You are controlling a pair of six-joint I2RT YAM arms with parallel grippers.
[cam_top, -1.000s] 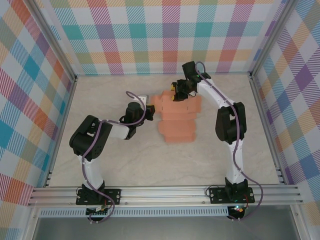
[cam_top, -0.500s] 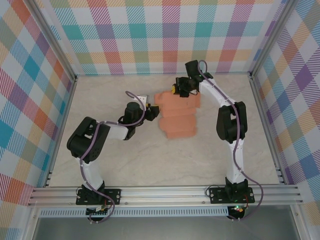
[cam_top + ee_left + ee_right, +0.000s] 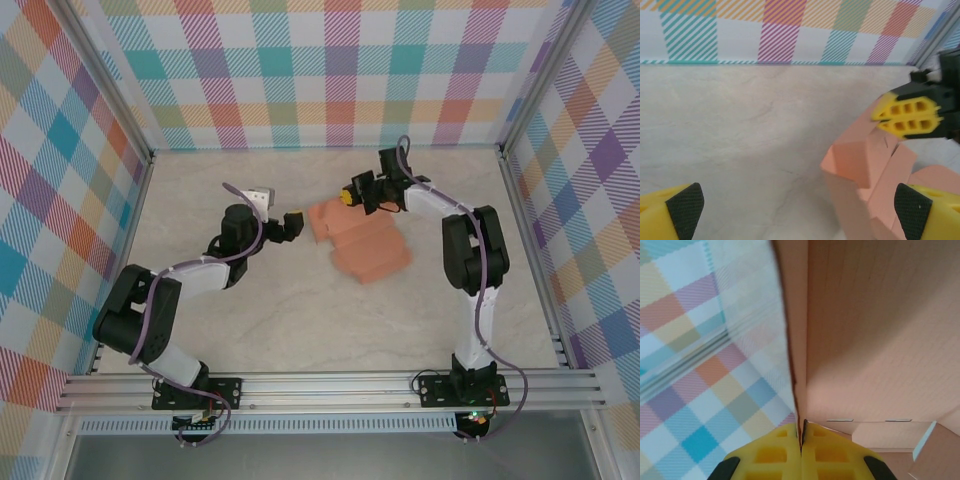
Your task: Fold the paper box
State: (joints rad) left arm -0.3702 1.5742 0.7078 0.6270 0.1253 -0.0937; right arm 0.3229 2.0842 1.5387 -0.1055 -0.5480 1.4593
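Paper box (image 3: 365,248) sits mid-tabletop (image 3: 200,300), a salmon-orange card partly folded, with panels standing at angles. Just left of it my left gripper (image 3: 292,221) hangs with its jaws wide apart, touching nothing. Farther back, my right gripper (image 3: 348,194) is pinched together on the card's far edge, which rises up to it. Behind everything stands the plaid wall (image 3: 300,80).
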